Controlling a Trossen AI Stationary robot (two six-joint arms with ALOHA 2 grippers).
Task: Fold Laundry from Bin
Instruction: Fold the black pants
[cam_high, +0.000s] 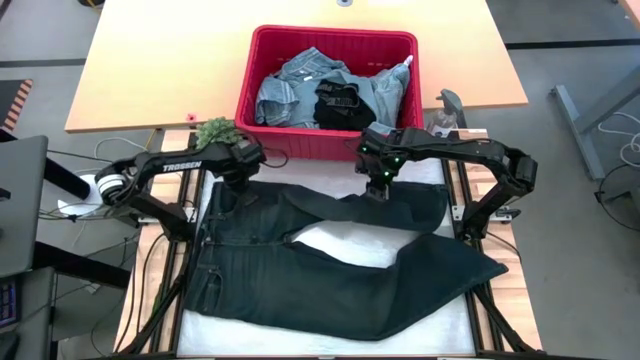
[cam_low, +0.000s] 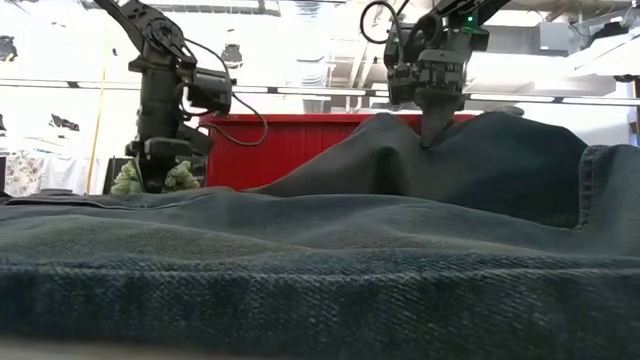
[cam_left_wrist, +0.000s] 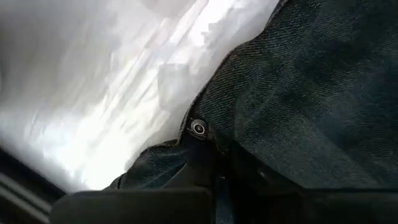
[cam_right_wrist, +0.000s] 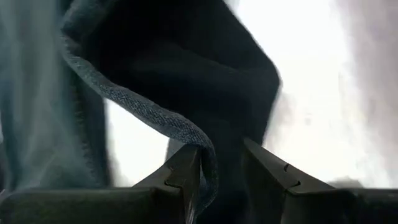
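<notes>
One pair of dark blue-black denim jeans (cam_high: 330, 275) lay spread across the white table top (cam_high: 330, 243), waistband toward the left side, 2 legs running right; the upper leg was pulled up into a peak. A metal rivet (cam_left_wrist: 198, 127) showed at the waistband corner. Left gripper (cam_high: 237, 178) sat at the jeans' upper-left corner, jaws shut on the waistband edge, w/ a small green plant (cam_high: 214, 131) just behind it. Behind the jeans stood 1 large red rectangular plastic bin (cam_high: 330, 45) holding approx. 2 light blue denim pieces (cam_high: 290, 90) and 1 black garment (cam_high: 340, 103). Right gripper (cam_high: 378, 188) was part open at the raised upper leg's middle, fabric edge between its fingers (cam_right_wrist: 186, 174).
</notes>
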